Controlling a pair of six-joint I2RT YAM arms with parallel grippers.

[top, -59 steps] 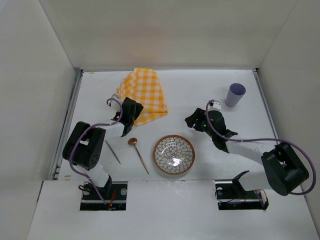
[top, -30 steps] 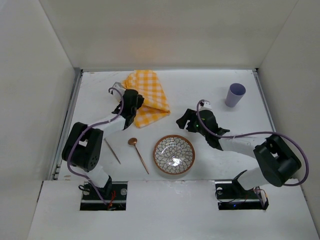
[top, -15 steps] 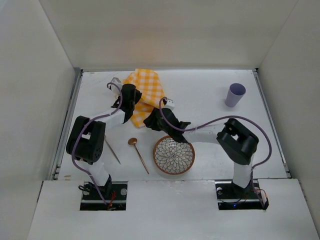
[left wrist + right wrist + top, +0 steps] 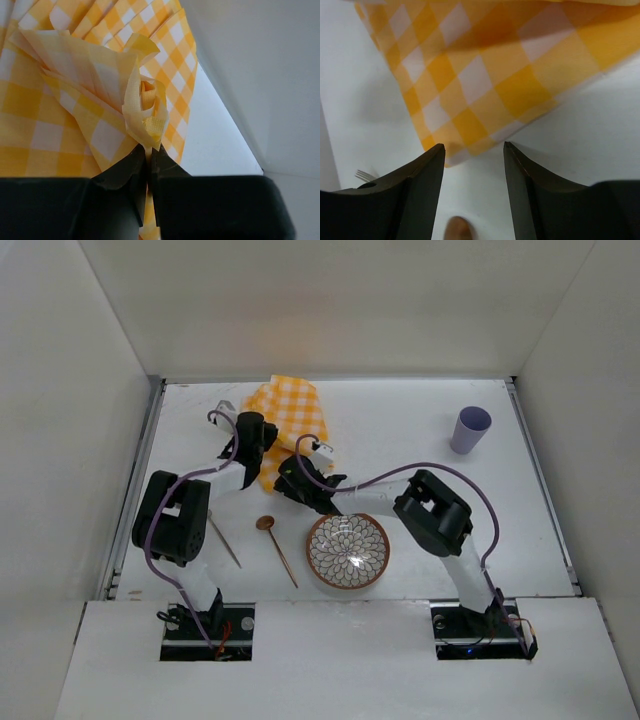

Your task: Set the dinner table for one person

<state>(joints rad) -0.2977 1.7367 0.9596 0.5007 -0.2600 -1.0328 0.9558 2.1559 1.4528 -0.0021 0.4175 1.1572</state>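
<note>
Right arm has swung from the right half across to centre-left since two seconds ago. My right gripper (image 4: 290, 480) now sits at the near corner of the yellow-and-white checked cloth (image 4: 293, 412), jaws apart and holding nothing. My left gripper (image 4: 148, 150) is clamped on a bunched fold of that cloth, the edge curling above the fingertips.

Surface: the plain white rectangular bench (image 4: 420, 460) fills the enclosure floor, with grey metal rails (image 4: 135, 490) along both sides and white walls (image 4: 330, 310) on three sides. Cloth lies far centre-left, the floral-patterned round bowl (image 4: 347, 549) near centre, the brown wooden spoon (image 4: 277, 548) left of it, the lilac cup (image 4: 470, 429) far right.

Unclear: the thin utensil (image 4: 225, 543) by my left arm is too slender to identify from above. The right wrist view shows fork tines (image 4: 364, 175) at its lower left, the rest hidden by the gripper finger. Both arms hide the cloth's near edge from above.
</note>
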